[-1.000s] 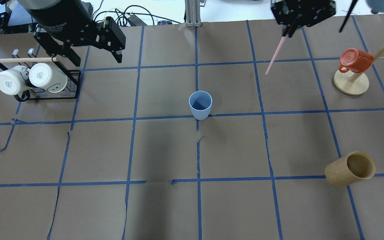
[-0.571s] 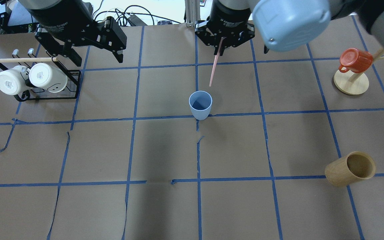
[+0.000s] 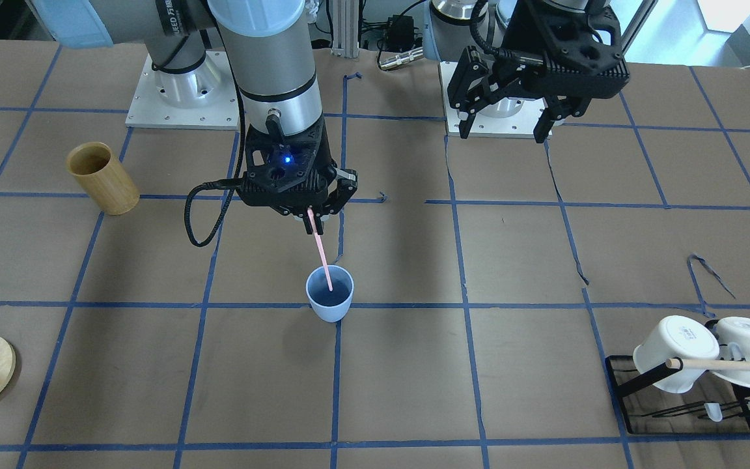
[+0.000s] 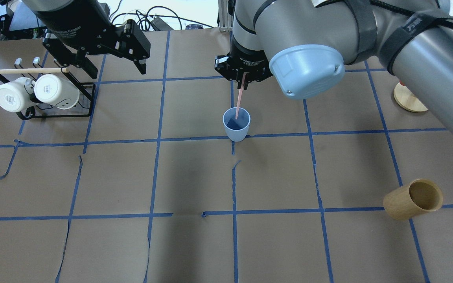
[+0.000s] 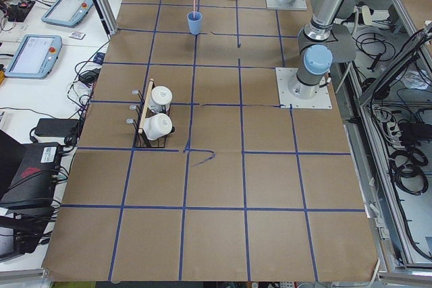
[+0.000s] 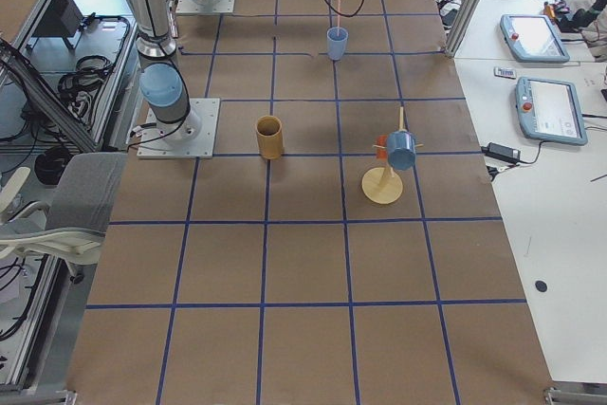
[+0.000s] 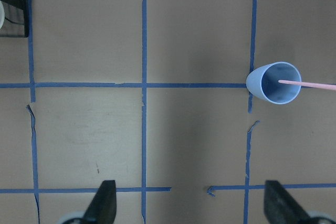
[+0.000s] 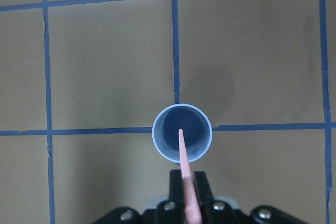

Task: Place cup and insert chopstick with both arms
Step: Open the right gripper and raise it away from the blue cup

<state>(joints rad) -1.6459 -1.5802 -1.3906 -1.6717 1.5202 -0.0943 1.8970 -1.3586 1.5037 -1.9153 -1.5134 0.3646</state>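
The light-blue cup (image 4: 236, 125) stands upright at the table's middle, on a crossing of blue tape lines; it also shows in the front view (image 3: 329, 296). My right gripper (image 4: 244, 78) is directly above it, shut on the top of the pale-pink chopstick (image 4: 240, 98). The stick hangs almost straight down, and its lower end sits inside the cup's mouth (image 8: 182, 132) in the right wrist view. My left gripper (image 4: 115, 70) is open and empty, raised at the back left, well away from the cup. The left wrist view shows the cup (image 7: 273, 82) with the stick across it.
A black rack with two white mugs (image 4: 37, 94) and a wooden rod stands at the far left. A tan wooden cylinder (image 4: 413, 199) stands at the front right. A wooden mug tree's round base (image 4: 407, 98) shows at the right, partly behind my right arm.
My right arm has swung in from the far right with the chopstick and lowered its tip into the cup's mouth. The left gripper and the cup have not moved.
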